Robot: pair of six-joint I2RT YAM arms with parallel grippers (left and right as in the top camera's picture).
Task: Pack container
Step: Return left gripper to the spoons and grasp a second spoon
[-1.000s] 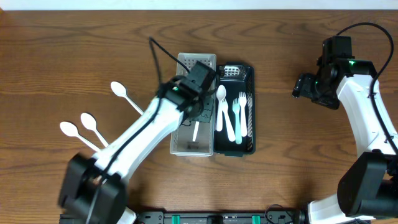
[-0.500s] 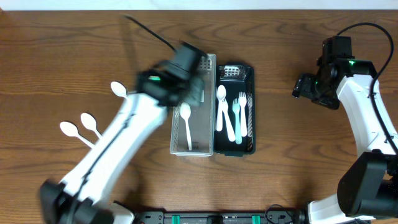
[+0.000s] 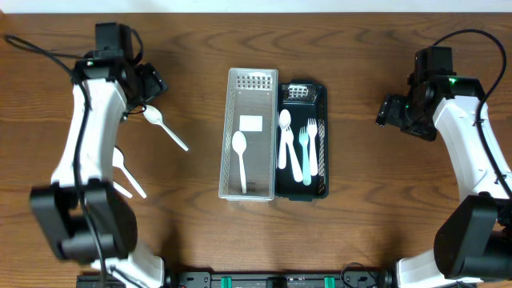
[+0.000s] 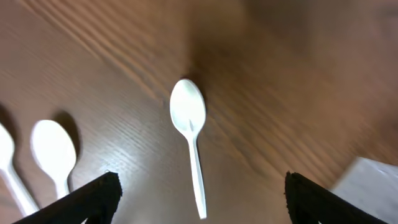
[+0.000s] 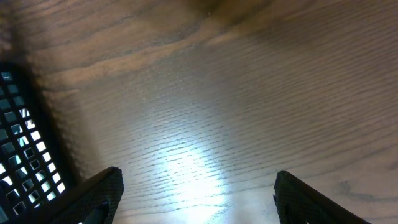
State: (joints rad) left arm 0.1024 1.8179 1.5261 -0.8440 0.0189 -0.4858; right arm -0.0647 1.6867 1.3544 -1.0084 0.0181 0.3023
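Since half a second ago the left arm has swung away from the clear container (image 3: pixel 227 152) to the far left of the table (image 3: pixel 352 232), and a packed spoon (image 3: pixel 240 158) now lies lengthwise inside that container; the right arm has not shifted; the left tool (image 3: pixel 149 82) hovers above a loose spoon (image 3: pixel 166 129), and the left wrist view shows its fingertips wide apart at the lower corners, gripping nothing, with the spoon's handle on the wood below and between them; two more spoons (image 4: pixel 53 148) lie to one side of it, apart from it, and are partly hidden under the arm in the overhead view; a black tray (image 3: pixel 324 104) stands right against the clear container's far side and holds white cutlery (image 3: pixel 298 152); the right tool (image 3: pixel 390 112) hangs over bare wood well clear of the tray, its fingertips also spread wide and empty; the step in hand appears to be fetching the next spoon, with one packed and three left on the table; the next move likely calls for lowering the left tool until its fingertips straddle the thin handle close to the wood, then closing and lifting; a flat plastic handle may slip or pivot if caught off centre
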